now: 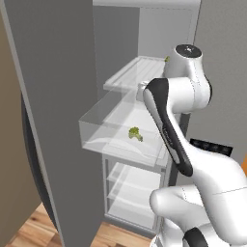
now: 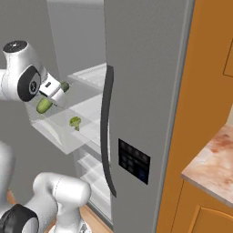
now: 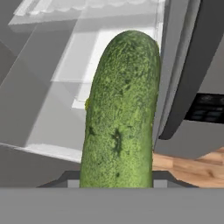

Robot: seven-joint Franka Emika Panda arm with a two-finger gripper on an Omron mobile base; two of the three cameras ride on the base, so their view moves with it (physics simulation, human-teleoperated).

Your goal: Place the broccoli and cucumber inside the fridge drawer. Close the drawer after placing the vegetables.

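While you hold the cucumber (image 3: 120, 113) in the gripper (image 2: 53, 95), note how it lies: in the hand view its long axis runs straight out from the hand, blocking the fingertips, so you cannot see them directly. Judging by how firmly it sits there, the hand is pinched on it. In the right base view the cucumber (image 2: 44, 105) hangs just above the near rim of the fridge drawer (image 2: 50, 132), toward its left corner as that camera sees it, and a small dark-green thing (image 2: 65, 86) sits just past the wrist; what it is you cannot tell.

Below and beyond the hand, the drawer (image 1: 96, 130) stands pulled out and open at the top. The broccoli (image 1: 135, 133) already rests on its floor, near the middle, well apart from the walls. So your target lies downward and slightly forward from the hand; lower the cucumber clear of the front rim and beside the broccoli, not onto it.

Farther back, a white ribbed shelf (image 1: 130, 72) sits above the drawer. The dark panel (image 2: 133, 161) on the closed fridge door carries no writing you can read.
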